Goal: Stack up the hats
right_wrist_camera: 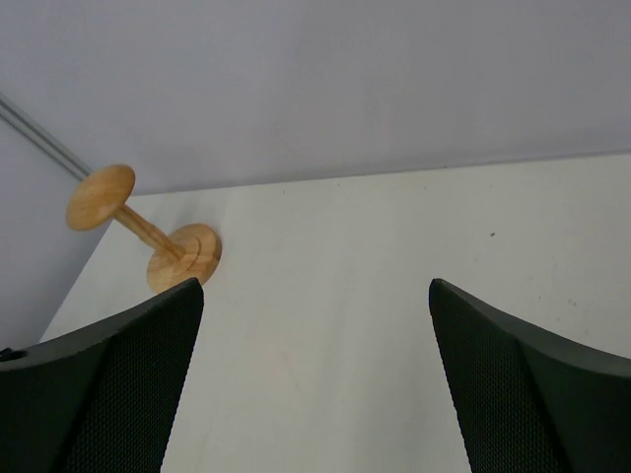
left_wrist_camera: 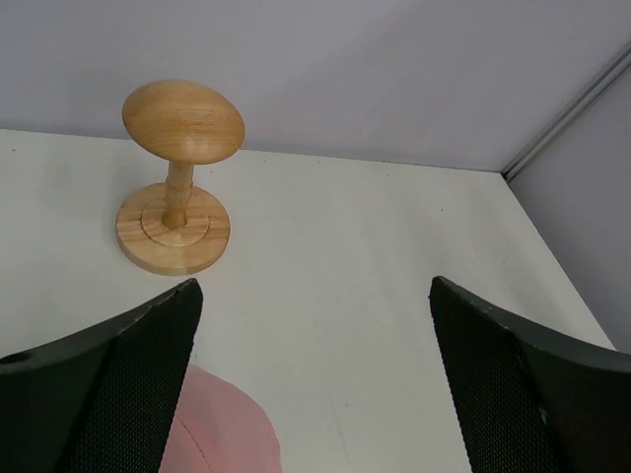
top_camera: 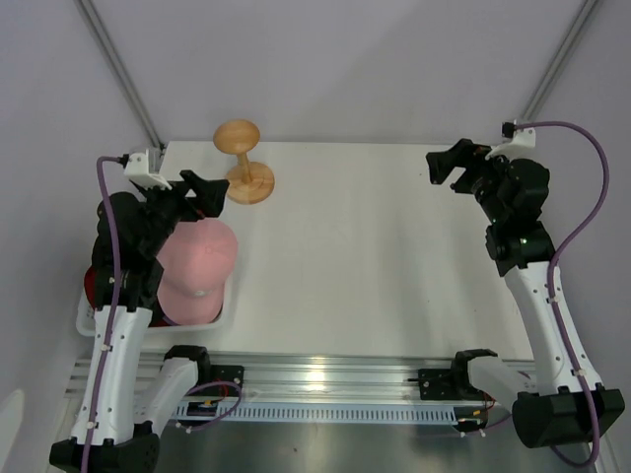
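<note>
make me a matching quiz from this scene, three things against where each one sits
Things:
1. pink cap
2. wooden stand
3. right gripper

Places:
A. over the far right of the table, open and empty
B. in the white basket at the near left
C. upright at the far left of the table

Pairs: 1-B, 2-C, 3-A

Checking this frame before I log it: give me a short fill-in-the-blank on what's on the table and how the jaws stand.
The cap lying on top of the basket is ____ in colour.
The wooden stand sits near the far ____ corner of the table.
Both arms' jaws are ____, holding nothing.
Missing words: pink; left; open.
</note>
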Robot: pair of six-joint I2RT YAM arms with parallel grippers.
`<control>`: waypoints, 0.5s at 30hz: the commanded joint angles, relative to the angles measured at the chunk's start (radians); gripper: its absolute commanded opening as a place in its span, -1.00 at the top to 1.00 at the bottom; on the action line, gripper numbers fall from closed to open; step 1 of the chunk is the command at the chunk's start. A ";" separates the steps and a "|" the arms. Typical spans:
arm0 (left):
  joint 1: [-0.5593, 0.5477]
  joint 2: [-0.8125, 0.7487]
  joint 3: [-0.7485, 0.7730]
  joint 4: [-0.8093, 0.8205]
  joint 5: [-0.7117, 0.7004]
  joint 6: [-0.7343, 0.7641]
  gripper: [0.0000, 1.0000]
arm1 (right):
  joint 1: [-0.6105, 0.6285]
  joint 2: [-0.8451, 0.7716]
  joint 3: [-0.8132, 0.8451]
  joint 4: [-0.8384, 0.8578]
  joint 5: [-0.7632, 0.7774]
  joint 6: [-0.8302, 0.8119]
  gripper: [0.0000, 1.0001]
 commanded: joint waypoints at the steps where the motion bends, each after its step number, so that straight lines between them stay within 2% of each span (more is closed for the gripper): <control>1: -0.012 -0.032 -0.005 0.027 -0.025 -0.002 -0.99 | 0.007 -0.058 -0.040 0.011 -0.021 0.043 -0.99; 7: -0.043 -0.053 -0.040 0.040 -0.020 0.024 -0.99 | 0.024 -0.093 -0.097 0.007 -0.076 0.103 -0.99; 9: -0.043 -0.050 -0.044 0.024 -0.090 -0.013 -0.99 | 0.040 -0.095 -0.127 0.041 -0.083 0.120 -0.99; 10: -0.043 -0.044 -0.043 0.014 -0.177 -0.032 -0.99 | 0.050 -0.095 -0.137 0.050 -0.070 0.132 -0.99; 11: -0.043 -0.042 -0.044 -0.001 -0.209 -0.080 -0.99 | 0.062 -0.094 -0.147 0.075 -0.012 0.173 -0.99; 15: -0.030 -0.010 -0.018 0.016 -0.178 -0.233 -0.99 | 0.137 -0.045 -0.207 0.204 0.084 0.235 -0.99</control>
